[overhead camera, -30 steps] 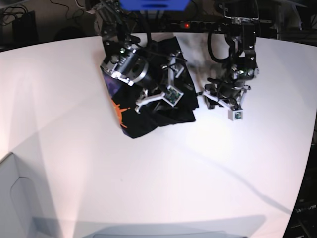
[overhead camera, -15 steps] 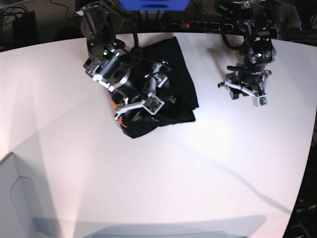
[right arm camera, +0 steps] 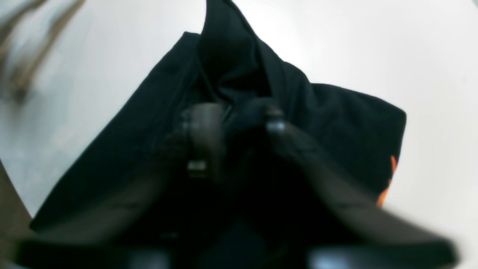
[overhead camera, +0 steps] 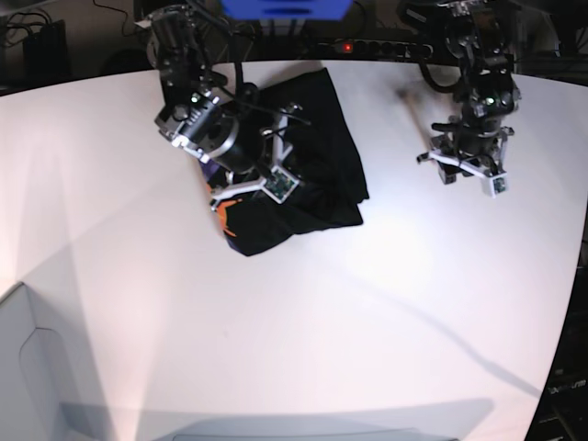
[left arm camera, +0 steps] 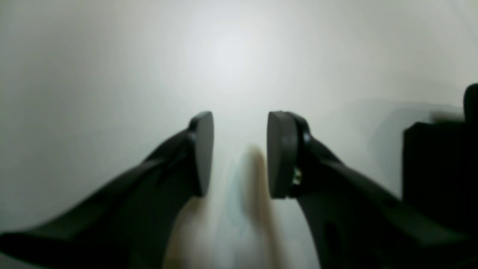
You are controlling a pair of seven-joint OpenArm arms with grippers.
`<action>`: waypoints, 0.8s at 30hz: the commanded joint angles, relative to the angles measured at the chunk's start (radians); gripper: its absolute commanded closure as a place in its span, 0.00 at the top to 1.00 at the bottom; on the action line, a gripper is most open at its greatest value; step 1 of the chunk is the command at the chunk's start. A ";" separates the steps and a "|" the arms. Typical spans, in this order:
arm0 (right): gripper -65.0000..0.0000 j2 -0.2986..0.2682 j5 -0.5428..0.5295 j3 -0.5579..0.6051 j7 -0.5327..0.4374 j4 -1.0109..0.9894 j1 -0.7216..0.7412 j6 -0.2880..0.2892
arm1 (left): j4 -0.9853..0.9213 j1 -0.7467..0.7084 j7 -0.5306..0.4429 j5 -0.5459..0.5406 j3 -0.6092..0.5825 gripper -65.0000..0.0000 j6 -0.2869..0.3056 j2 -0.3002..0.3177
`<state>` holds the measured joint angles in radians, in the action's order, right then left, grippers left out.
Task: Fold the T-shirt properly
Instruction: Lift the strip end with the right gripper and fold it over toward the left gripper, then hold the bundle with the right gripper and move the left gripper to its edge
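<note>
The black T-shirt lies folded into a compact bundle at the back middle of the white table. Its orange print shows at the near left edge. My right gripper hovers well above the shirt's left part. In the right wrist view the right gripper has its jaws apart, with a bump of the shirt between the blurred fingers. My left gripper is to the right of the shirt, apart from it. In the left wrist view the left gripper is open and empty above bare table.
A power strip with a red light, cables and a blue box stand behind the table's far edge. A white bin sits at the near left. A tan streak marks the table under the left gripper.
My left gripper has moved right, away from the shirt. My right gripper has moved left across the shirt, uncovering its folded right half. The shirt has barely shifted.
</note>
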<state>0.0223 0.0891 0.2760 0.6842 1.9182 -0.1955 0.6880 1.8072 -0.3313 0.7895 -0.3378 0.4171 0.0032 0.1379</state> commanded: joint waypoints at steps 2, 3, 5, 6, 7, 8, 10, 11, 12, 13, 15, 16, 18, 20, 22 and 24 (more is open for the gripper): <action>0.00 0.006 -0.016 0.001 -0.028 0.023 -0.015 0.010 | 0.019 0.005 -0.015 -0.004 0.003 0.36 0.002 0.012; 0.00 0.005 -0.016 0.004 -0.030 0.031 -0.023 0.010 | 0.019 0.005 -0.015 -0.004 0.003 0.36 0.002 0.012; 0.00 0.000 -0.019 0.010 -0.031 0.056 -0.045 0.010 | 0.019 0.005 -0.015 -0.004 0.003 0.36 0.002 0.012; 0.00 0.000 -0.019 0.019 -0.033 0.070 -0.061 0.010 | 0.019 0.005 -0.015 -0.004 0.003 0.36 0.002 0.012; 0.00 0.000 -0.019 0.036 -0.033 0.085 -0.075 0.010 | 0.019 0.007 -0.015 -0.004 0.003 0.36 0.002 0.012; 0.00 0.000 -0.019 0.053 -0.033 0.096 -0.088 0.010 | 0.019 0.008 -0.015 -0.004 0.003 0.36 0.002 0.012; 0.00 0.000 -0.018 0.076 -0.033 0.100 -0.103 0.010 | 0.019 0.010 -0.015 -0.004 0.003 0.36 0.002 0.012; 0.00 -0.002 -0.016 0.087 -0.033 0.099 -0.112 0.010 | 0.019 0.010 -0.015 -0.004 0.003 0.36 0.002 0.012; 0.00 -0.005 -0.016 0.098 -0.033 0.099 -0.120 0.010 | 0.019 0.010 -0.015 -0.004 0.003 0.36 0.002 0.012; 0.00 -0.017 -0.016 0.113 -0.033 0.099 -0.127 0.010 | 0.019 0.010 -0.015 -0.004 0.003 0.36 0.002 0.013; 0.00 -0.045 -0.016 0.161 -0.033 0.099 -0.129 0.010 | 0.019 0.010 -0.015 -0.004 0.003 0.36 0.002 0.027; 0.00 -0.065 -0.016 0.188 -0.033 0.099 -0.127 0.010 | 0.019 0.010 -0.015 -0.004 0.003 0.36 0.002 0.033; 0.00 -0.106 -0.016 0.240 -0.033 0.099 -0.123 0.010 | 0.019 0.010 -0.015 -0.004 0.003 0.36 0.002 0.036; 0.00 -0.134 -0.015 0.282 -0.025 0.099 -0.120 0.010 | 0.019 0.010 -0.015 -0.004 0.003 0.36 0.002 0.047; 0.01 -0.158 -0.015 0.302 -0.025 0.099 -0.118 0.010 | 0.019 0.011 -0.015 -0.004 0.003 0.36 0.002 0.047; 0.06 -0.170 -0.015 0.306 -0.025 0.099 -0.118 0.010 | 0.019 0.013 -0.015 -0.004 0.003 0.36 0.002 0.047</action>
<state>-0.1505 0.0902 0.5800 0.6819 1.9984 -0.3168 0.6884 1.8072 -0.3252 0.7895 -0.3401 0.4156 0.0032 0.1745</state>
